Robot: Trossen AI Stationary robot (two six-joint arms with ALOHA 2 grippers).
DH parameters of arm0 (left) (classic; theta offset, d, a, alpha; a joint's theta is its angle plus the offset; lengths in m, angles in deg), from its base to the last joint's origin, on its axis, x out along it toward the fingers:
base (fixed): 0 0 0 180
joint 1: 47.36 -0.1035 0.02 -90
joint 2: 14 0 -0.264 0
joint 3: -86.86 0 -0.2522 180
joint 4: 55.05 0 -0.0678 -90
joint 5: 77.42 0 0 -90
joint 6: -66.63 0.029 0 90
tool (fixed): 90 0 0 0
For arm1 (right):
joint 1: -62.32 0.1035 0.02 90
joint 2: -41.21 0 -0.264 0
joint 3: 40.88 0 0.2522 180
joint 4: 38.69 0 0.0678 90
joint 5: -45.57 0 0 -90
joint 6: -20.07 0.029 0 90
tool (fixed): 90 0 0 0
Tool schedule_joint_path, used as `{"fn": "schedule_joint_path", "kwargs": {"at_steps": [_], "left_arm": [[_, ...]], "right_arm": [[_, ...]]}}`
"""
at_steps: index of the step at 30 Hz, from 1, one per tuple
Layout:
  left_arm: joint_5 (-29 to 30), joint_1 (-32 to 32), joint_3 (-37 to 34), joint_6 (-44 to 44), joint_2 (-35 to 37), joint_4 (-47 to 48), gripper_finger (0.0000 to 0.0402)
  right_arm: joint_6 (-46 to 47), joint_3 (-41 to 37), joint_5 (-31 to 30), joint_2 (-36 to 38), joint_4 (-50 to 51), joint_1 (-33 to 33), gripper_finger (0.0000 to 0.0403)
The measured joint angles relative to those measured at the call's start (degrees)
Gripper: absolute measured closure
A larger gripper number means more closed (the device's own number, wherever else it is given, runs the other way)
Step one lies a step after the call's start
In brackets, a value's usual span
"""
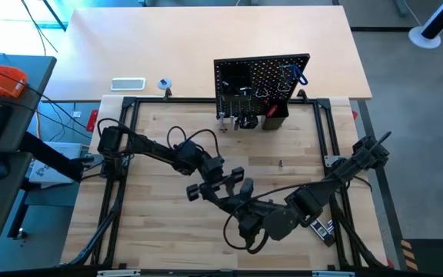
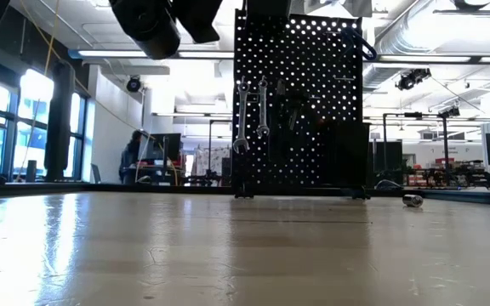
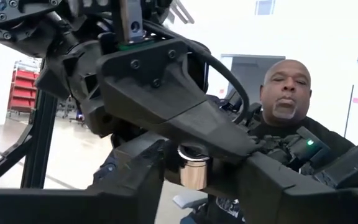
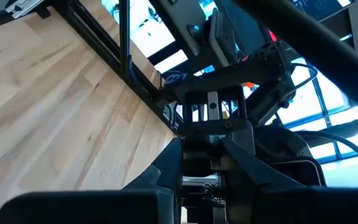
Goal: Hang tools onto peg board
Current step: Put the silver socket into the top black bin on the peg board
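At the middle of the table [image 1: 283, 146] the two arms met above the wood. The right gripper [image 4: 211, 163] was closed on a small silver metal tool [image 4: 210, 183], its dark fingers pinching the shiny part between them; what kind of tool it was could not be made out. The left gripper [image 3: 194, 168] faced it head-on, its fingers standing to either side of the tool's silver cylindrical end [image 3: 193, 167]; whether they already pressed on it could not be told. In the overhead view both wrists crowded together just right of the table's middle, about midway between the front and back rails. Farther back, near the table's rear edge, the peg board [image 1: 261, 81] stood upright, with two silver wrenches [image 2: 251, 115] hanging side by side on its front and a small black bin [image 1: 276, 119] at its lower right. Beyond the robot, a person [image 3: 288, 118] sat facing the table.
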Motion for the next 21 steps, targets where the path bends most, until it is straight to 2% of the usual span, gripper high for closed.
{"fn": "schedule_joint_path", "kwargs": {"at_steps": [11,21], "left_arm": [[-0.08,-0.02,0.0,0.94,-0.02,-0.84,0.034],[-0.51,-0.04,0.0,1.83,-0.02,-0.73,0.0346]], "right_arm": [[0.61,0.0,-0.34,0.02,0.14,0.05,0.0326],[1.22,0.0,-1.88,-0.11,0.71,0.58,0.0319]]}}
